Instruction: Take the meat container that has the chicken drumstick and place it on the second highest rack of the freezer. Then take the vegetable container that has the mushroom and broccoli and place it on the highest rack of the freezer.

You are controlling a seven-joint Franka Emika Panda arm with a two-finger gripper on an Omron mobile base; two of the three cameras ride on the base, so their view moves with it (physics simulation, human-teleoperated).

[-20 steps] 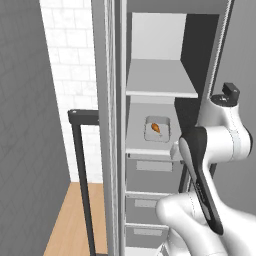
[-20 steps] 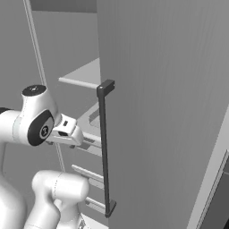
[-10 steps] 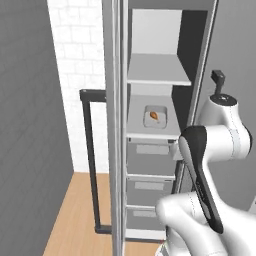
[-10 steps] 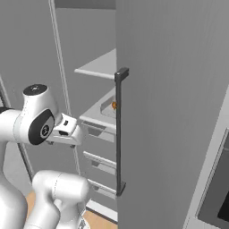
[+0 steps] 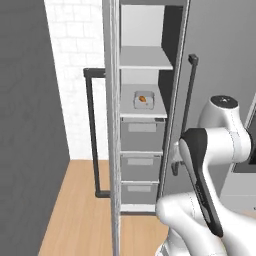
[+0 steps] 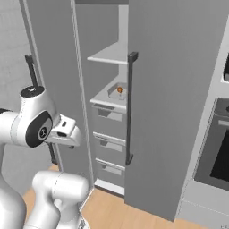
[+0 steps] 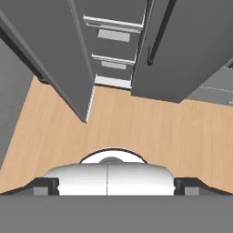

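Wooden floor (image 7: 136, 123) runs pale and planked under the robot, and in the hand view it lies directly below, with the bottoms of two grey doors and the lowest drawer fronts at the far edge. At the lower corners of that view the end effector's (image 7: 116, 184) two dark tips (image 7: 45, 184) stand wide apart with nothing between them, so it is spread and empty. In the left base view the white arm rises at the lower right, bent back toward itself, near the right-hand door and short of the shelves. Beyond it stands the freezer (image 5: 141, 135), a tall narrow grey column with the left door swung open and the right one shut; each door carries a long dark bar handle (image 5: 91, 132), one at the left and one at the right of the opening. Three grey drawer fronts (image 5: 142, 134) stack up from near the floor. Directly above the top drawer is a light-grey shelf, and on it sits the meat container (image 5: 143, 101), a shallow grey tray resting flat toward the front of the shelf. Inside it lies the chicken drumstick (image 5: 143, 98), a small orange-brown piece; the right base view shows the same orange spot (image 6: 120, 90) on that shelf, just left of the door handle. One higher shelf (image 5: 145, 59) sits above it, bare. Farther back, to the left of the freezer, is a white tiled wall (image 5: 75, 55), and at the right edge of the right base view a dark glass oven front (image 6: 219, 156).
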